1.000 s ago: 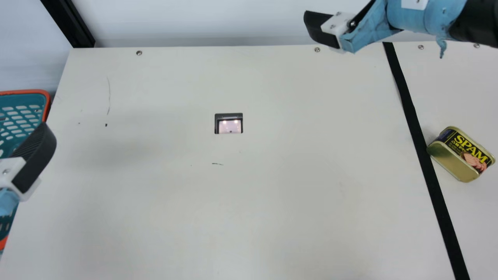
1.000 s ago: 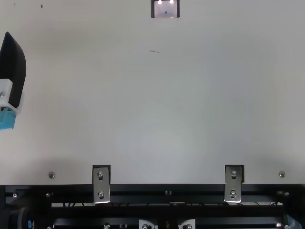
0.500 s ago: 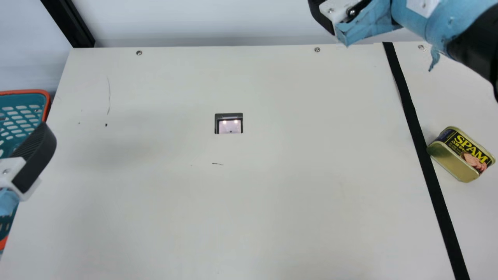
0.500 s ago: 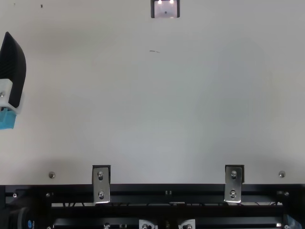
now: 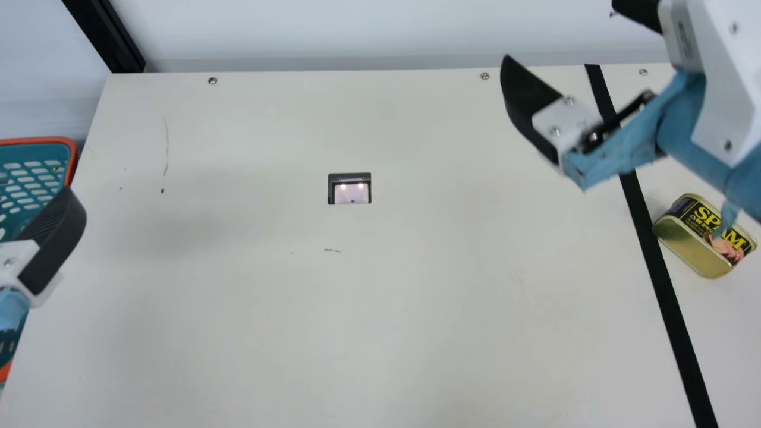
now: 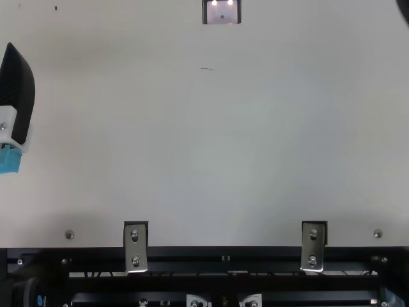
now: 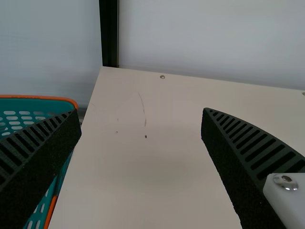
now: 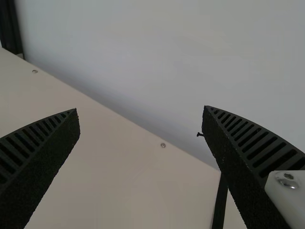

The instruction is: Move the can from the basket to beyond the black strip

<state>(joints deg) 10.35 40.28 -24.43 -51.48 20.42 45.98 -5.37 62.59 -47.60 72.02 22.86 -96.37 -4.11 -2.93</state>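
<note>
Looks like a robotics lab: robot arm (image 5: 728,95), black metal rails (image 6: 192,283).

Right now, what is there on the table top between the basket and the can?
In the main view, a small dark-framed inset, a few dark marks and the black strip lie between basket and can; the strip runs beside the can.

bright, diffuse light covers the table (image 5: 416,309) in the main view, with a faint soft shadow left of centre. two small glare spots shine in the dark-framed panel (image 5: 351,193) mid-frame. both wrist views look dimmer.
</note>
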